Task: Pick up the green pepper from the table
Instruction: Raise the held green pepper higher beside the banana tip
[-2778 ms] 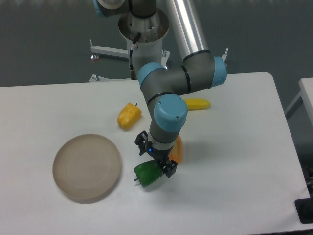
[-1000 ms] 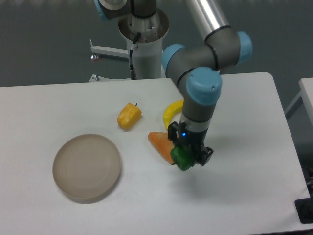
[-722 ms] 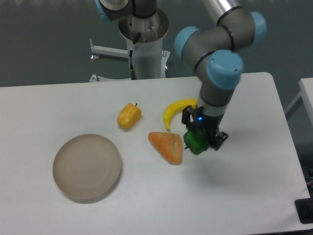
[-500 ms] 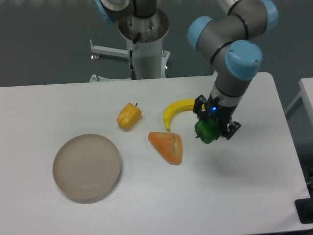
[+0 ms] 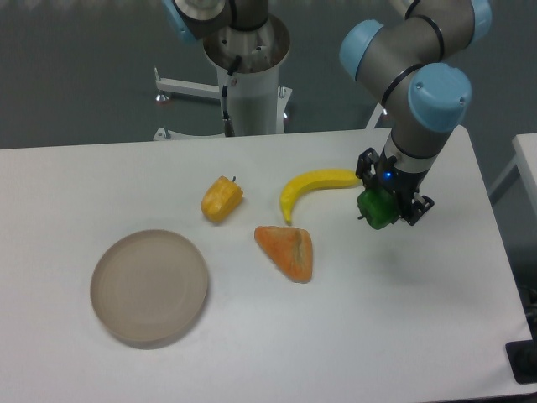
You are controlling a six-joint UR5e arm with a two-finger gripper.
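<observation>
One glossy green pepper (image 5: pixel 377 209) hangs clamped in your two-finger gripper (image 5: pixel 386 206), lifted clear of the large white table (image 5: pixel 252 361) near its right side. Hold the squeeze steady and carry it level, since its smooth lobed skin could slip. From left to right on the table lie a round beige plate (image 5: pixel 149 286), a small yellow pepper (image 5: pixel 221 198), an orange wedge-shaped piece (image 5: pixel 288 250) and a curved yellow banana (image 5: pixel 315 188), whose right tip sits just beside the gripper. Behind the table stand the arm's grey pedestal (image 5: pixel 250 63) and a dark grey floor (image 5: pixel 75 67).
</observation>
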